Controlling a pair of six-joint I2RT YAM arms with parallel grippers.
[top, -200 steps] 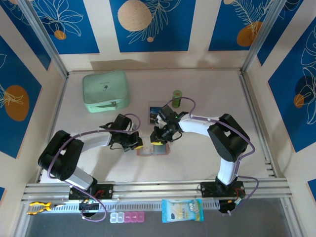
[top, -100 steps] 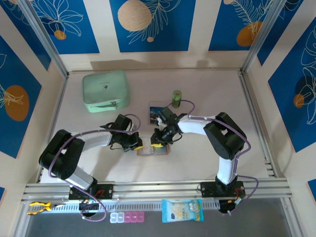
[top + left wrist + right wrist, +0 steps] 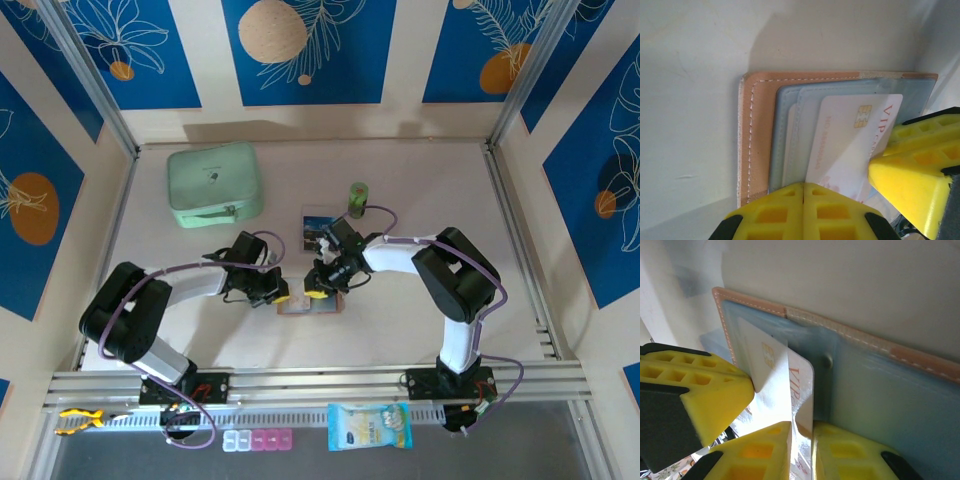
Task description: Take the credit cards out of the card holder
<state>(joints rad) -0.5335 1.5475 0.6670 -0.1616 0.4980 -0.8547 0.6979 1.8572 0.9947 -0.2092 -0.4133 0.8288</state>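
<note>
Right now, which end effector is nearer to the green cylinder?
Right. The right end effector, straddling a white card at the card holder, is on the near side of the green cylinder; the left end effector is further away, at the holder's left edge.

Blue leaf-print walls (image 3: 340, 70), pale tabletop (image 3: 430, 180)

The top camera sits high above the card holder (image 3: 309, 304) and on its near side. It looks down from far off, so the holder lies small near mid-frame. The left wrist camera hangs right over the holder, facing down on its stitched edge. The right wrist camera, equally close, views the holder's pockets obliquely. Both wrist views share the white chip card (image 3: 850, 132) in the holder's pocket.
</note>
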